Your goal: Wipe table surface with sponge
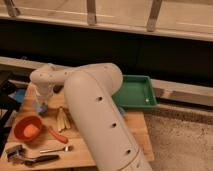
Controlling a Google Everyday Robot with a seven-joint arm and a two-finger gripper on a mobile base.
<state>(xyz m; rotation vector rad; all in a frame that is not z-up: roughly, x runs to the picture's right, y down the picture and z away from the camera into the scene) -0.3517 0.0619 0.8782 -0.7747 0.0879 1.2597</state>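
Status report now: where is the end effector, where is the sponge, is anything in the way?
End effector low at table surface left side. Sponge under it, on the wood. Orange bowl, red utensil and yellow pieces close by, in wiping path.

A dark wall (125, 50) ran behind the desk, beneath a railing (91, 11); speckled grey floor (180, 140) lay rightward.

The claw (41, 106) hangs low over the table surface (135, 131) — orange bowl (28, 128) near.
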